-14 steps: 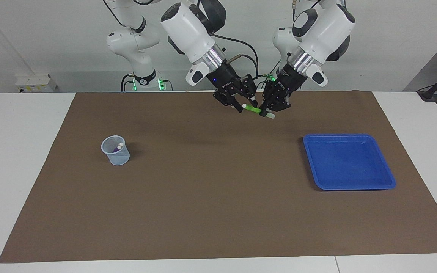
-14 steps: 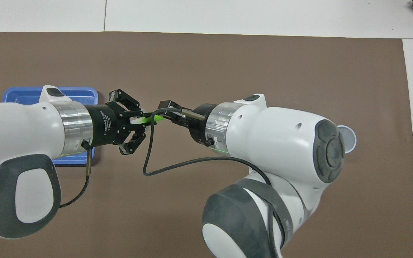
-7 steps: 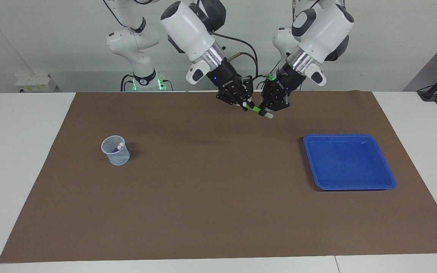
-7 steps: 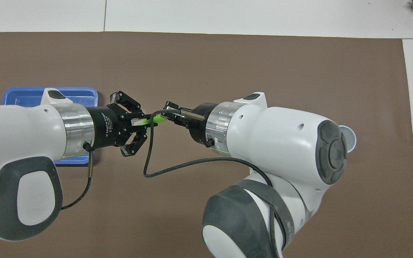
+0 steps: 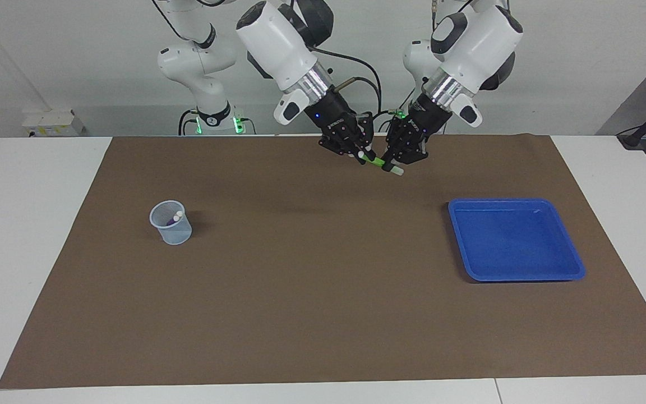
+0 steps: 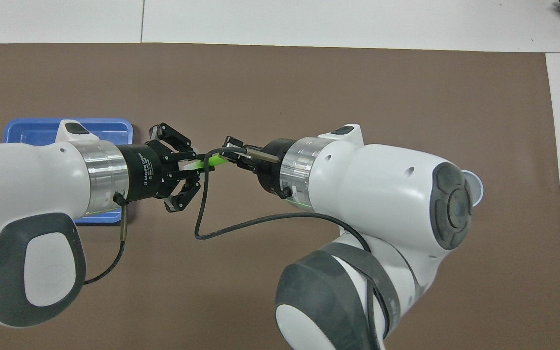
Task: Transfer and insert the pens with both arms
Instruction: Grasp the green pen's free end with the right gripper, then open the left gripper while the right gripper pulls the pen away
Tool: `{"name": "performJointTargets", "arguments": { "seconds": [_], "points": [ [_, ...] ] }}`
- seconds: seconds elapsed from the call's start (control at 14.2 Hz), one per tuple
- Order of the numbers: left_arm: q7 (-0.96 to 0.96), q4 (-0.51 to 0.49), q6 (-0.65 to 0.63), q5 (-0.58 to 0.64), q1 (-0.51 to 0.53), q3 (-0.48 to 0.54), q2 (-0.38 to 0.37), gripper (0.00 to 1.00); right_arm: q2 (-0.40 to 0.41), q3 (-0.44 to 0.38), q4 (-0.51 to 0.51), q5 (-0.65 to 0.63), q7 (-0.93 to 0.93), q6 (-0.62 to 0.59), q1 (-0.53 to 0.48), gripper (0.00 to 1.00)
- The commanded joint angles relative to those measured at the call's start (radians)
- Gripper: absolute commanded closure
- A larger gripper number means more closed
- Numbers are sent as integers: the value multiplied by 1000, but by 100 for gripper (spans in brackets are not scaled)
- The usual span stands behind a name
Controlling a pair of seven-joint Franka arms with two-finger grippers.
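A green pen (image 5: 377, 163) (image 6: 215, 159) with a pale cap hangs in the air over the mat's edge nearest the robots, between both hands. My left gripper (image 5: 393, 165) (image 6: 200, 165) is shut on its pale cap end. My right gripper (image 5: 363, 156) (image 6: 227, 154) is shut on its green end. A clear cup (image 5: 170, 223) stands toward the right arm's end of the table. It holds two pale-capped pens (image 5: 176, 216), one of them purple. In the overhead view the right arm hides most of the cup (image 6: 475, 187).
A blue tray (image 5: 516, 269) (image 6: 42, 127) lies on the brown mat (image 5: 323, 303) toward the left arm's end; nothing shows in it. A black cable (image 6: 202, 214) loops down from the right wrist under the two hands.
My right gripper has closed on the green end of the pen. The left gripper has kept its hold on the cap end, and both hands have stayed at about the same height.
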Motion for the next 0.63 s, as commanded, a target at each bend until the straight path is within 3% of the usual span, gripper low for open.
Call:
{"name": "performJointTargets", "arguments": {
  "seconds": [0.0,0.35,0.56],
  "points": [
    [6,-33,14,-9,-14,16,-42,0,-4,8,-12,2,-21,-1,-29,100],
    [24,-34,16,-7,-8,18,-44,0,-4,2,-12,-2,-101,-20,-48,100],
    [246,-65,-12,-9,47,23,-62,0,-15,-4,-10,-95,-256,-147,-117,100]
  ]
}}
